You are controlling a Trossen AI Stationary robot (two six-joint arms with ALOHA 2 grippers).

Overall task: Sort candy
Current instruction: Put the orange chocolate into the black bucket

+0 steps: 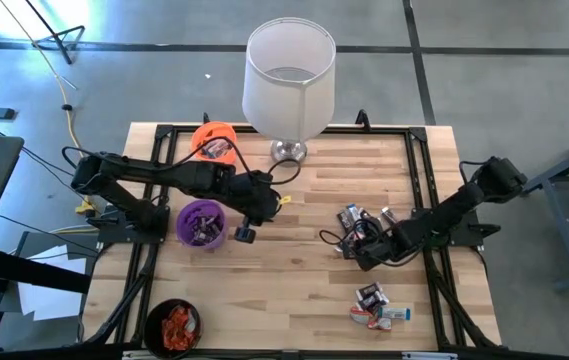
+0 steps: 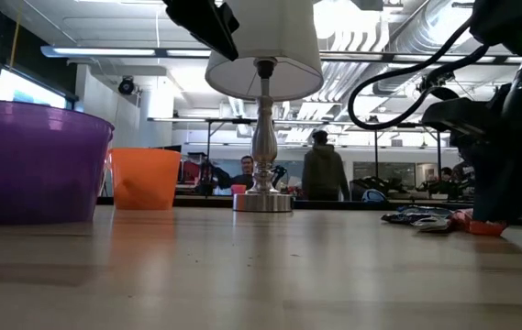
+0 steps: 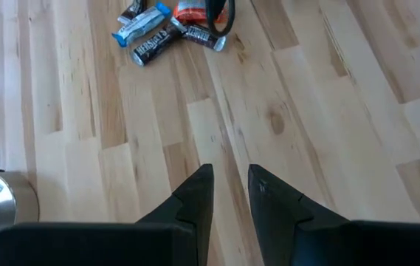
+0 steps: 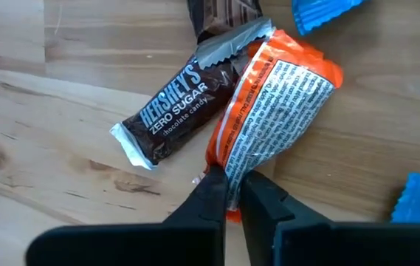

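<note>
Several wrapped candies lie on the wooden table in a pile (image 1: 356,222), and a second group (image 1: 379,305) lies nearer the front edge. My right gripper (image 1: 364,256) is down at the first pile, shut on an orange-wrapped candy (image 4: 280,100). That candy lies beside a dark brown candy (image 4: 171,112). My left gripper (image 3: 230,177) hovers over bare wood beside the purple cup (image 1: 202,222). It is open, with nothing between its fingers. My right gripper pinches the orange candy by its crimped wrapper end (image 4: 231,164) between its two fingertips. The fingers come steeply from above, along the candy's length. The rest of the candy lies flat on the table next to the brown candy.
An orange cup (image 1: 214,140) stands at the back left, and a black cup (image 1: 172,325) with orange candies stands at the front left. A white-shaded lamp (image 1: 289,80) stands at the far edge. Blue wrappers (image 4: 324,11) lie close to the held candy. Bare wood lies mid-table.
</note>
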